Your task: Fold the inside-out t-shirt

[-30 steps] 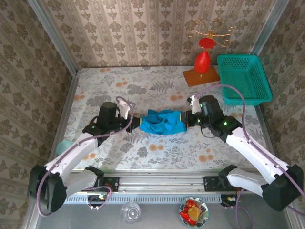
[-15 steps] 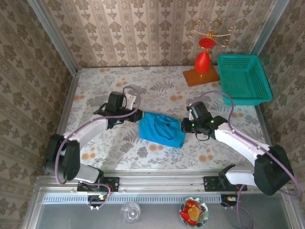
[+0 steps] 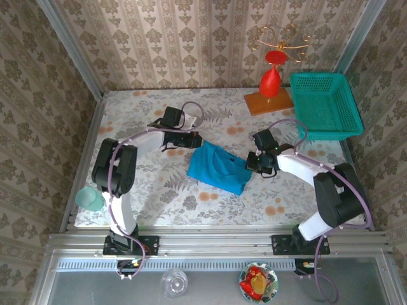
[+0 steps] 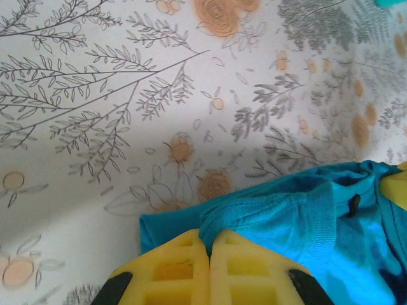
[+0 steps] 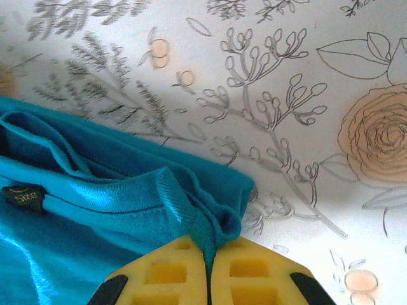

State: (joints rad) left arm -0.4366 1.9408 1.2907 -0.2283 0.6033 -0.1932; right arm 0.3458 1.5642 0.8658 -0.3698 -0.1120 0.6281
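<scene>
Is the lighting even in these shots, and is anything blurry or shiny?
Top view: even and sharp, though the corner posts splay outward. Left wrist view: a soft grey shadow bands the tablecloth beyond the t-shirt. Right wrist view: shadow hugs the t-shirt's edge, and its fabric shines lower left.

Top view high, looking down — wrist views close, sharing t-shirt point(image 3: 219, 168).

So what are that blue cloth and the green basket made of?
The t-shirt looks like soft knit fabric, perhaps cotton: mostly matte, wrinkled, with stitched hems and ribbed collar. The basket looks like rigid moulded plastic: regular mesh holes, stiff straight rim.
</scene>
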